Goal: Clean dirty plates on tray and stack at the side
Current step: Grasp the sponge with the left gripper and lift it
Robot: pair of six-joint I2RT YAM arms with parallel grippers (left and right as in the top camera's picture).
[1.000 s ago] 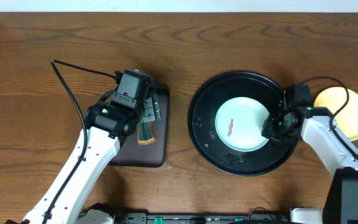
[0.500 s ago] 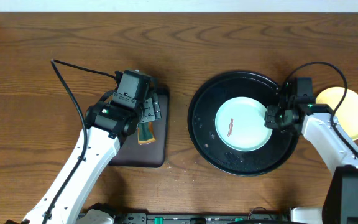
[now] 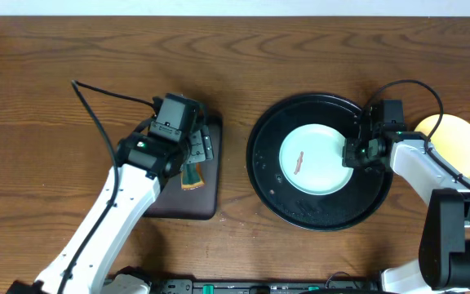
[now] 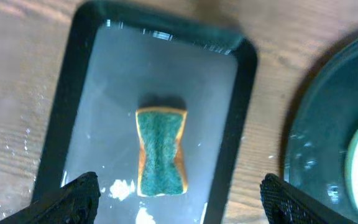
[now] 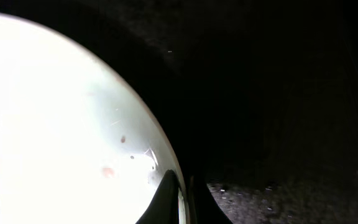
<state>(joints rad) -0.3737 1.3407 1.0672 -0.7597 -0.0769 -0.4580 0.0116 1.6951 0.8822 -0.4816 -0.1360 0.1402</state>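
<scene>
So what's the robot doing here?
It's washing up. The right arm has its jaws shut on the edge of the pale blue plate, which sits in the big black tray and has a red smear on it. The left arm hangs with open jaws over a green sponge in the little brown tray; the sponge isn't picked up yet. A yellow plate sits on the table, outside the black tray.

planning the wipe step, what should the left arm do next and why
Probably lower the left gripper onto the sponge and close: its jaws stand open right above it in the brown tray, while the right gripper pinches the rim of the smeared plate in the black tray.
</scene>
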